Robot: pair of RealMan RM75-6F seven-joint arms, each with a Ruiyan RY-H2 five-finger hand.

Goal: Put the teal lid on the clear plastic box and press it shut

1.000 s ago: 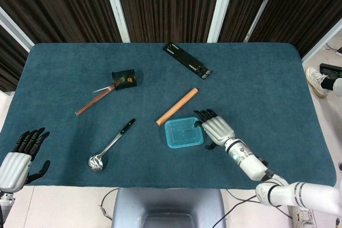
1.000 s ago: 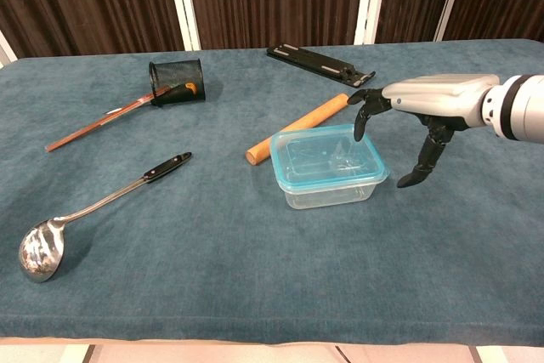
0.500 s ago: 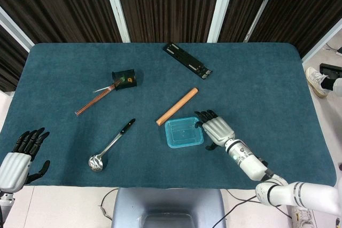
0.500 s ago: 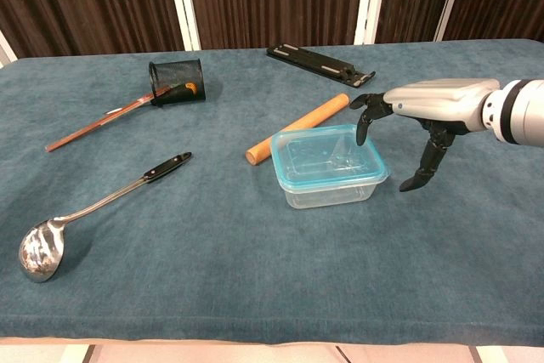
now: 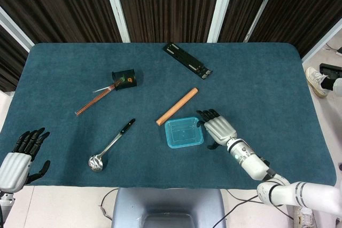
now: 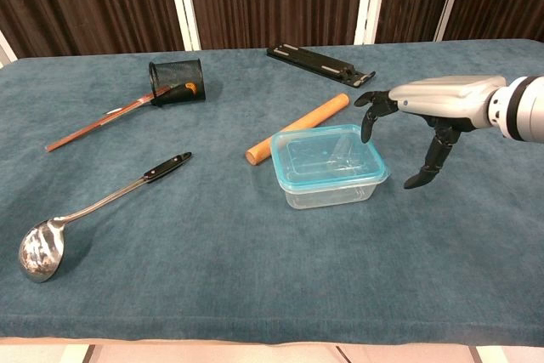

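The clear plastic box stands on the table with the teal lid lying flat on top of it. My right hand hovers just right of the box, palm down, fingers spread and curved downward, holding nothing. Its fingertips hang beside the lid's right edge without touching it. My left hand hovers open at the table's near left corner, far from the box; the chest view does not show it.
A wooden rolling pin lies just behind the box. A ladle sits to the left. Further back are a black mesh cup with chopsticks and a black bar.
My right hand has drifted slightly to the right, away from the lid. The box, lid and left hand have not moved.
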